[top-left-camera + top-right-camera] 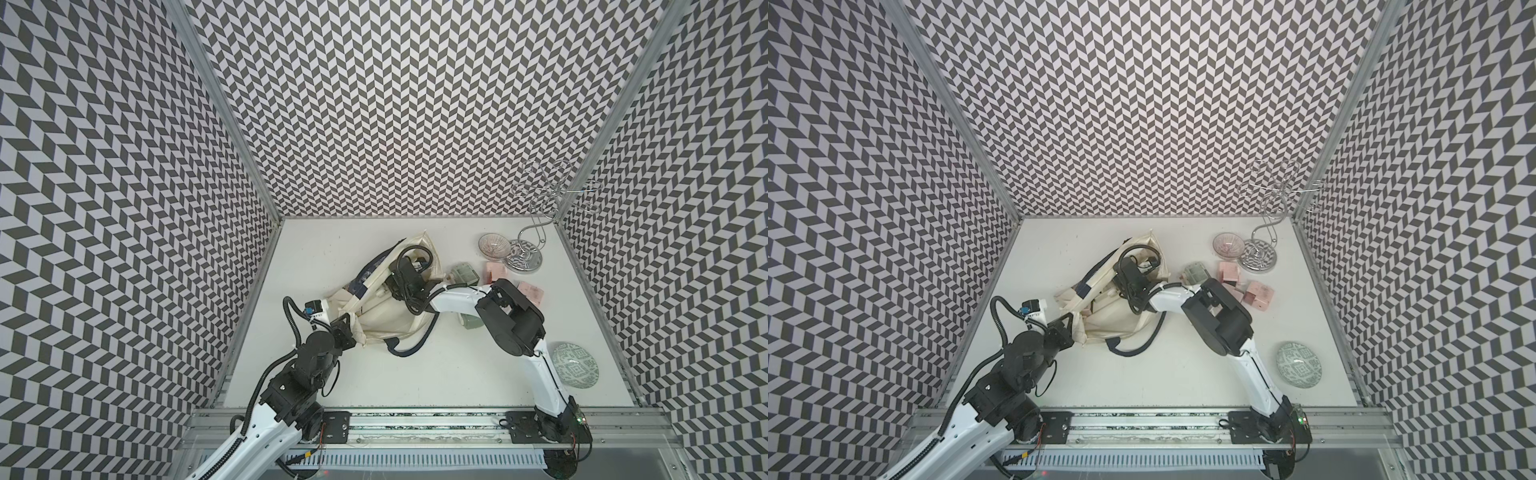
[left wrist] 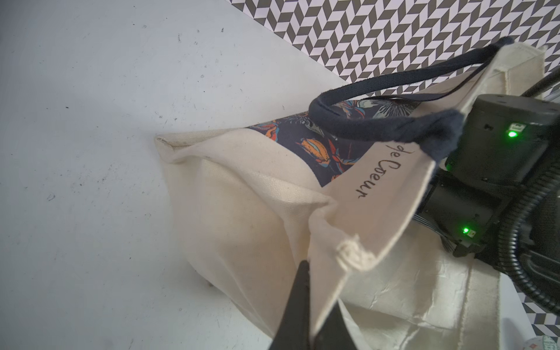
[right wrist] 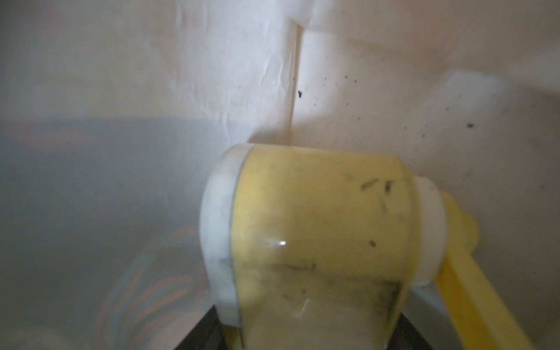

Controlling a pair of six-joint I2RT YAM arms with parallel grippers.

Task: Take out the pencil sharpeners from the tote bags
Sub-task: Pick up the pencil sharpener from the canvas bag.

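The cream tote bag [image 1: 386,316] [image 1: 1113,316] lies on its side mid-table, with a navy printed panel and navy handles [image 2: 378,130]. My left gripper [image 2: 315,291] [image 1: 353,328] is shut on the bag's rim cloth and holds the mouth up. My right gripper [image 3: 303,330] is deep inside the bag, its fingers against both sides of a yellow pencil sharpener [image 3: 318,218] with a white end cap and a crank. From above only that arm's wrist [image 1: 409,274] shows. A green sharpener [image 1: 463,274] and pink ones [image 1: 494,272] [image 1: 532,293] lie on the table to the right of the bag.
A pink glass bowl [image 1: 494,245] and a chrome wire stand [image 1: 523,259] stand at the back right. A patterned green dish [image 1: 575,365] lies near the front right. Another green sharpener [image 1: 469,322] peeks out under my right arm. Chevron walls close in three sides.
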